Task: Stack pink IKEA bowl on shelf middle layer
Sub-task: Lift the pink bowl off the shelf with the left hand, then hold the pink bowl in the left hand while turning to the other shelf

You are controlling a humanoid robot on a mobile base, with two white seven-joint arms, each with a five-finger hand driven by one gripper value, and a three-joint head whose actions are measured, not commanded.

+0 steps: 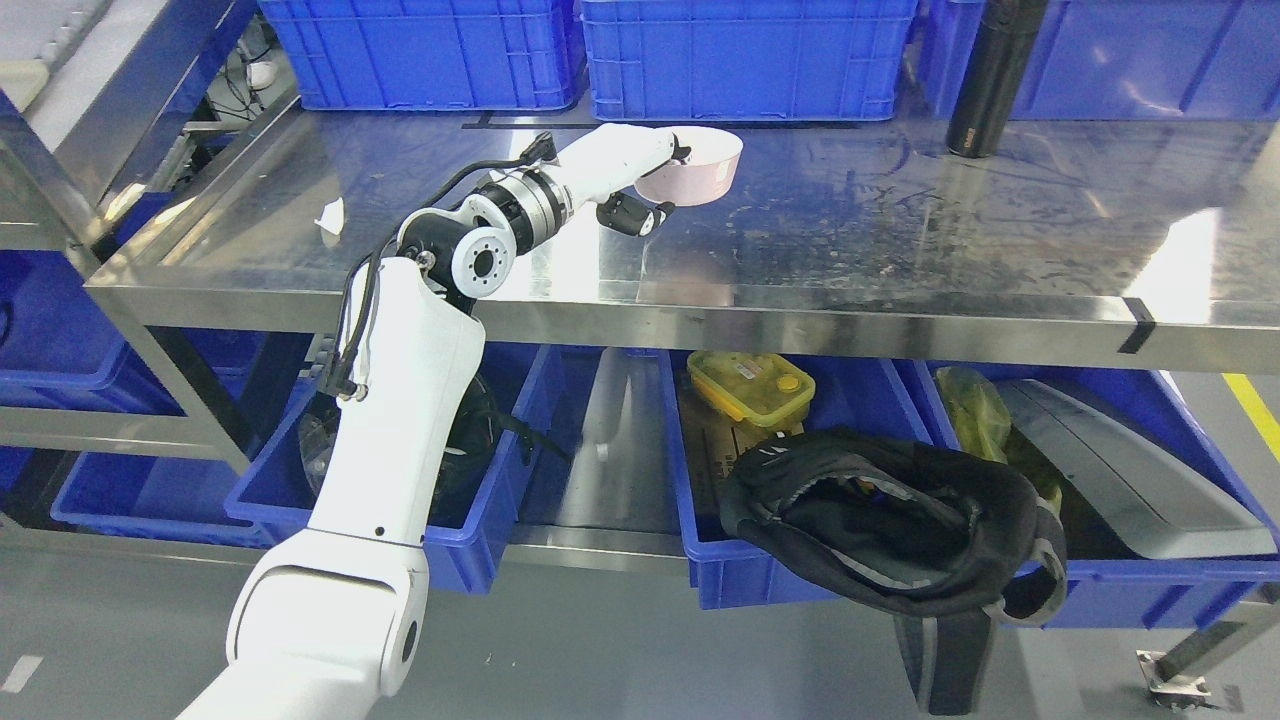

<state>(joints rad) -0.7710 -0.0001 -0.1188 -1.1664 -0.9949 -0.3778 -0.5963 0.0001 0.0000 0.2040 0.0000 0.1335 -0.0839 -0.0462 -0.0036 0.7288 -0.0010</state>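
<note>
A pink bowl [700, 168] sits on or just above the steel middle shelf [900, 230], towards the back centre. My left hand [650, 180] reaches over the shelf from the lower left and grips the bowl's left rim, with the thumb inside and dark fingers [630, 214] below and outside it. The white left arm [400, 400] rises from the bottom left. The right arm does not show.
Blue crates [745, 60] line the shelf's back edge. A black bottle [990, 80] stands at the back right. A scrap of white paper [330, 218] lies at the left. Below, blue bins hold a yellow lunch box [750, 385] and a black bag [890, 520].
</note>
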